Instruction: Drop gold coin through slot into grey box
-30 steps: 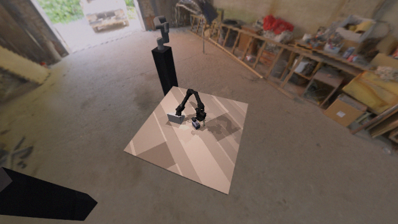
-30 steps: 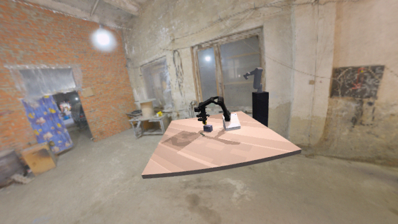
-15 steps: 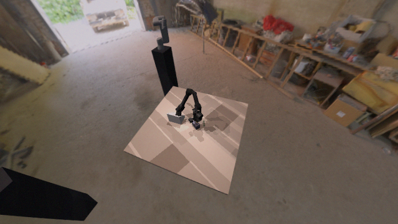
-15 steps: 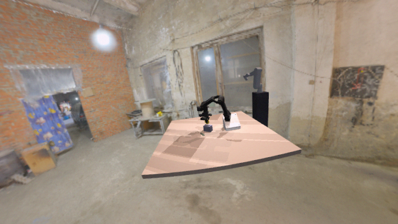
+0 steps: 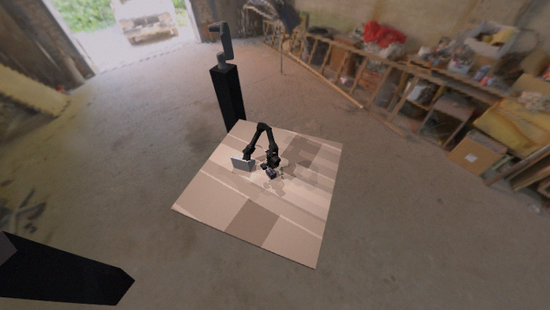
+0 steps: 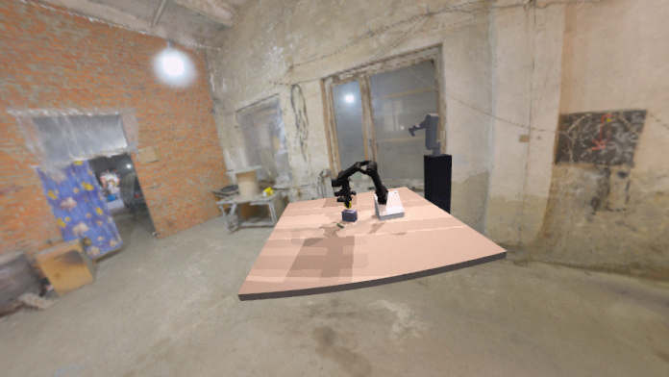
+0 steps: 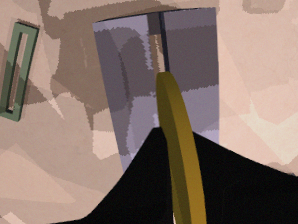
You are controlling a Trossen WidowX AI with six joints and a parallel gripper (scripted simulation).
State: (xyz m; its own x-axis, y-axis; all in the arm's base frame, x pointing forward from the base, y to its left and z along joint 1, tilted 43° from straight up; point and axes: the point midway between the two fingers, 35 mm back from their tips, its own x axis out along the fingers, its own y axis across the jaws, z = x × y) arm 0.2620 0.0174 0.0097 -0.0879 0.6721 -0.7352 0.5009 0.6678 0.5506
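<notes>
My gripper [image 7: 165,136] [image 5: 273,165] [image 6: 347,200] is shut on the gold coin [image 7: 178,163] [image 6: 349,204], which it holds on edge. In the wrist view the coin hangs just above the grey box [image 7: 193,56] [image 5: 271,172] [image 6: 350,216]. The coin's lower edge lines up with the narrow slot [image 7: 156,46] in the lid. The dark-green holder [image 7: 17,70] [image 6: 340,224] lies empty on the table to the left of the box.
The arm's light grey base block [image 5: 242,163] [image 6: 390,207] stands on the tan table [image 5: 253,213] [image 6: 384,260] near the box. A black pillar with a small grey robot arm on top stands beyond the table's far edge.
</notes>
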